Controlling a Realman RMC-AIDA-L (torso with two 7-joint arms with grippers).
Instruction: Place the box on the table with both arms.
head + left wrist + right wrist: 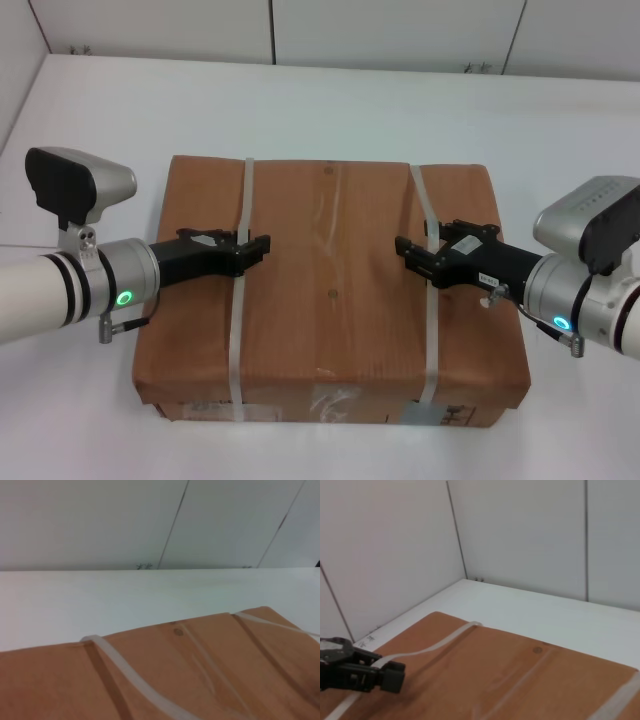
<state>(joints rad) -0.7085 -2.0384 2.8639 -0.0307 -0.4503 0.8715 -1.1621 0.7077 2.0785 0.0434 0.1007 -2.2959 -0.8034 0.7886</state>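
Note:
The brown cardboard box (pixel 330 290) lies flat on the white table (pixel 330 110), with two whitish straps and clear tape along its middle seam. My left gripper (pixel 262 245) reaches in from the left over the box top, opening around the left strap (pixel 243 200). That strap arches up off the cardboard in the left wrist view (pixel 130 677). My right gripper (pixel 403 248) reaches in from the right, opening around the right strap (pixel 422 205). The right wrist view shows the box top (pixel 520 680) and the left gripper (pixel 395 675) at its strap.
White wall panels (pixel 400 30) stand along the table's far edge. A side wall (pixel 15 60) borders the table's left. Bare tabletop lies behind the box and on both sides of it.

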